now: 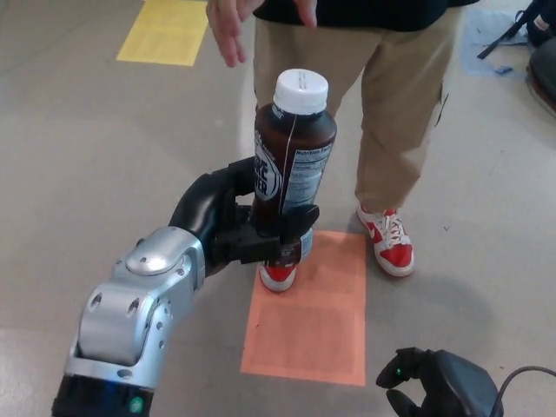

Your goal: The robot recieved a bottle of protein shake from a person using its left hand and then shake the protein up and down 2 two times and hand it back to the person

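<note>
person (382, 95) cut off above the waist by the top edge, right hand (439, 387) half cut by the bottom edge, bottle (291, 165) bottom showing below black fingers (291, 221)

We see bottle (292, 165) in our left hand (248, 228), person (382, 95) behind it, floor mat (311, 317) below, right hand (439, 387) at bottom right

Orange floor patch (306, 326) under red-and-white sneakers (387, 240), yellow floor patch (165, 30) well beyond it, grey floor (78, 156) around.

Grey speckled floor (87, 156), orange floor mat (308, 326), yellow floor mat (165, 30) farther back
</note>
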